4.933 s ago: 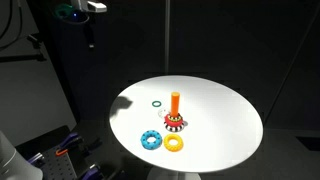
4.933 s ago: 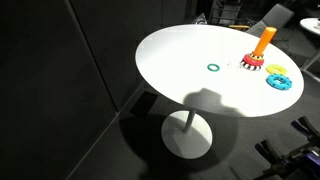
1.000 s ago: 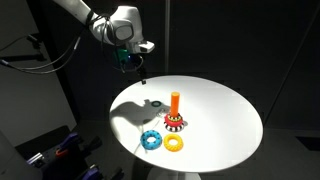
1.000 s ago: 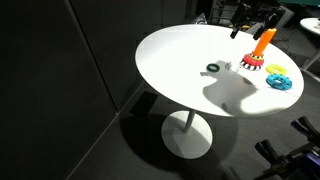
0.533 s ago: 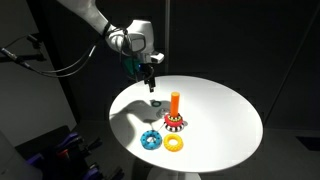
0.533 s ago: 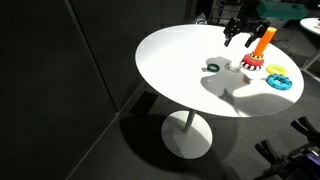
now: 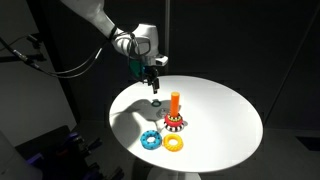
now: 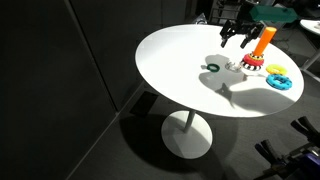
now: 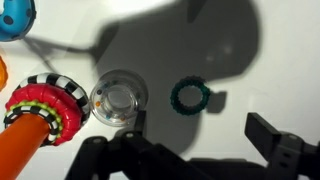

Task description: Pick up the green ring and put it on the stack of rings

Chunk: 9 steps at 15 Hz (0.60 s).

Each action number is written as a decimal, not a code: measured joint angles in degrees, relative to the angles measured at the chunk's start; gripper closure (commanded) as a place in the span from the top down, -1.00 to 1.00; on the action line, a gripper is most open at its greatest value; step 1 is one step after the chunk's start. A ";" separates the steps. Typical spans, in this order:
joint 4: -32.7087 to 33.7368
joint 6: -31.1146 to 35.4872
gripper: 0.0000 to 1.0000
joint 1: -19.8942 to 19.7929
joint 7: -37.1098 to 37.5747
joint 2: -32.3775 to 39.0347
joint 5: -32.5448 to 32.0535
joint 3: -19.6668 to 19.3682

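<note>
Black curtain (image 8: 60,90) closes in a dark room. A round white table (image 7: 225,115) stands on one pedestal (image 8: 188,125), and the arm's shadow falls across its glossy top. In both exterior views the arm reaches over the table's far side. The gripper (image 7: 152,85) hangs well above the green ring (image 7: 155,102), jaws spread wide, gripping nothing. The green ring lies flat on the bare top, near the stack (image 7: 174,112) but apart from it. In the wrist view a clear ring with coloured beads sits between them. The blue ring (image 7: 151,140) and yellow ring (image 7: 174,144) lie side by side near the table's front edge
</note>
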 measured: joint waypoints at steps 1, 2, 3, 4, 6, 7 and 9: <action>0.03 0.00 1.00 0.00 0.00 0.00 0.00 0.00; 0.02 0.00 1.00 0.05 0.00 0.02 0.00 -0.04; 0.02 -0.01 1.00 0.14 0.04 0.16 0.00 -0.12; 0.03 -0.03 1.00 0.24 0.07 0.41 0.00 -0.24; 0.26 -0.02 1.00 0.49 0.10 1.27 0.00 -0.54; 0.60 -0.02 1.00 0.56 0.10 1.96 0.00 -0.65; 1.63 -0.02 1.00 0.66 0.10 3.65 -0.08 -0.87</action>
